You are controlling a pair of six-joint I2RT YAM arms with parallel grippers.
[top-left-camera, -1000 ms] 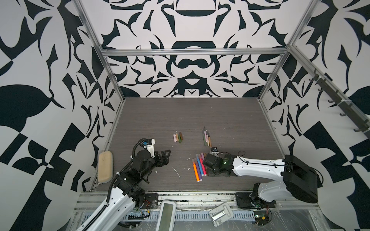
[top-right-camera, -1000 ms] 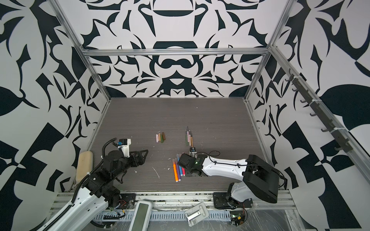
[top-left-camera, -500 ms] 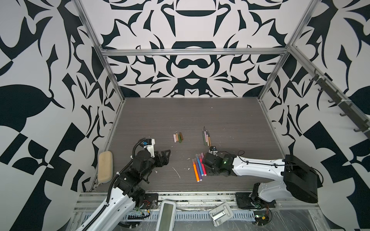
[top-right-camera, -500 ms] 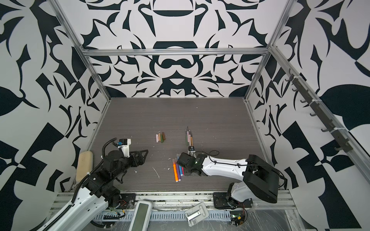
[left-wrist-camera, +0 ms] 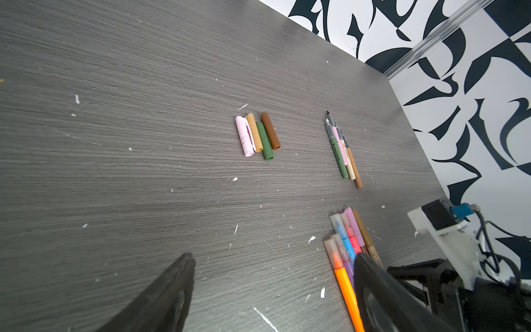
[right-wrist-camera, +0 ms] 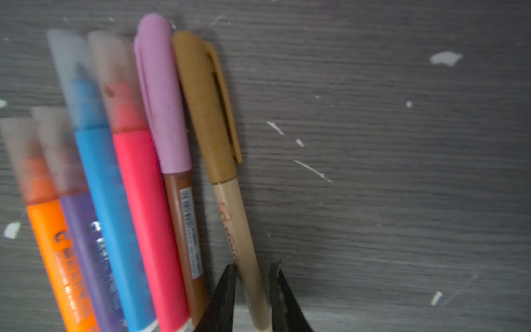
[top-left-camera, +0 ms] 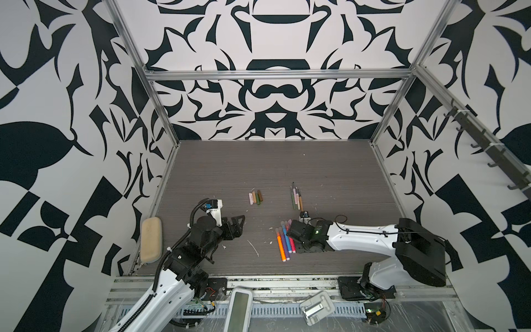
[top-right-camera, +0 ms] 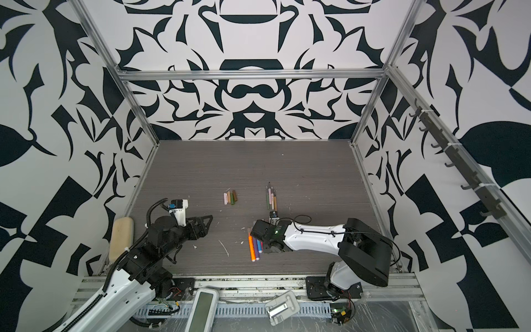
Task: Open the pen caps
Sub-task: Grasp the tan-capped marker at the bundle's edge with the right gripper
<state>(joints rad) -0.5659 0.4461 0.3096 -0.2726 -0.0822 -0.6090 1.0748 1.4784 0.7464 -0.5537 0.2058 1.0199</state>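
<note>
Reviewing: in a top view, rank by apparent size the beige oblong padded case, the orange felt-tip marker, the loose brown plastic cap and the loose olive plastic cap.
1. beige oblong padded case
2. orange felt-tip marker
3. loose brown plastic cap and loose olive plastic cap: look alike, so unranked; both lie farther from the camera.

Robotics laboratory test cell: silver aluminium-profile framing (top-left-camera: 275, 75) holds white wall panels printed with bold black shapes (top-left-camera: 275, 34) around a dark grey wood-grain tabletop (top-left-camera: 273, 163). The left robot arm (top-left-camera: 155, 296) and the right robot arm (top-left-camera: 362, 238), both white with black joints, are bolted to a metal front rail (top-left-camera: 287, 280), beside a slotted grey cable duct (top-left-camera: 275, 312) and exposed wiring.
</note>
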